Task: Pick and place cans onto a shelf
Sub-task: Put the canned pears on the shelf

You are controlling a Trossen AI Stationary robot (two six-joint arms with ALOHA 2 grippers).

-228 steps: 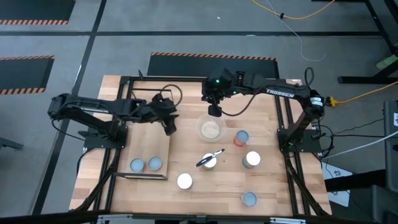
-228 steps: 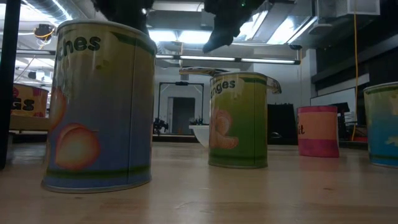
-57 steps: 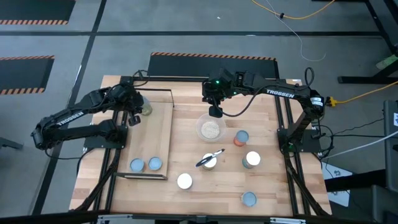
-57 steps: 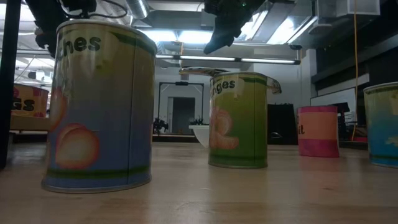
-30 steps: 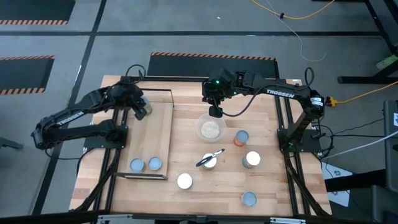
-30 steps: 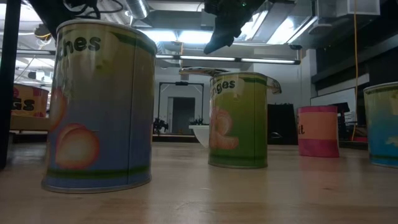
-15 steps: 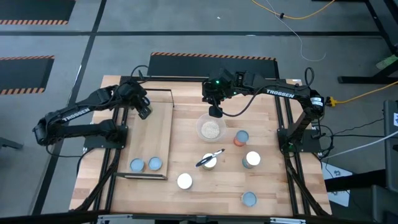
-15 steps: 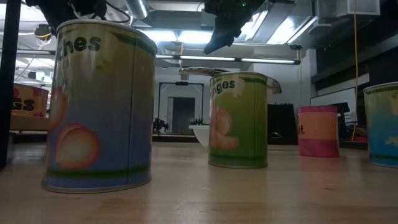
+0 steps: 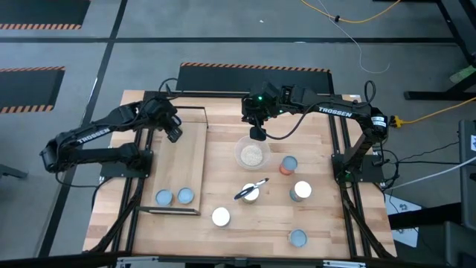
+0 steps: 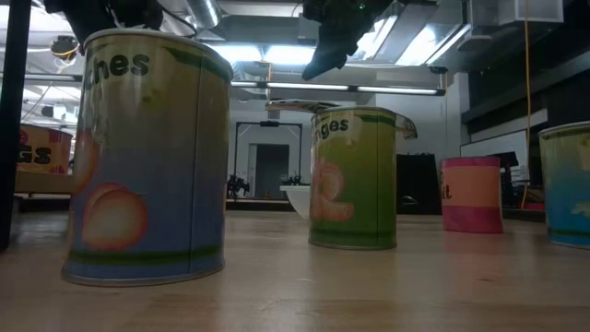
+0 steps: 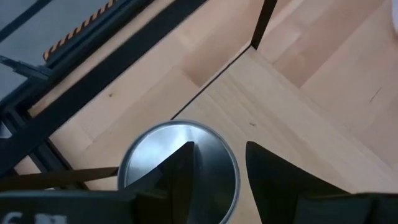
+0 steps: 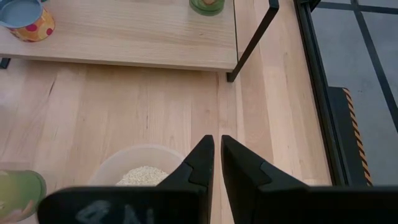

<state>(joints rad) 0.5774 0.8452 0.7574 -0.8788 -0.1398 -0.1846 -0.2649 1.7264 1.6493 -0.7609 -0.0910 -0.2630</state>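
Observation:
A silver-topped can (image 11: 163,158) stands on the shelf (image 9: 190,164) close to its far edge. It also shows as a green can (image 12: 207,5) in the right wrist view. My left gripper (image 11: 219,148) hovers open just above it, with its fingers over the can's top rather than at its sides; in the high view my left gripper (image 9: 174,135) hides the can. Two more cans (image 9: 163,197) (image 9: 184,195) stand at the shelf's near end. My right gripper (image 9: 256,134) hangs shut and still above the table, just beyond the bowl's far side.
A clear bowl of grains (image 9: 252,154) sits mid-table. On the tabletop stand several loose cans: one (image 9: 251,193) with a utensil across its top, and others (image 9: 221,217) (image 9: 288,164) (image 9: 301,190) (image 9: 297,237). Black posts (image 11: 264,18) stand at the shelf's corners.
My left gripper has moved toward the table's left and far side, and is now over the can at the shelf's far end. That can is now hidden under it in the high view.

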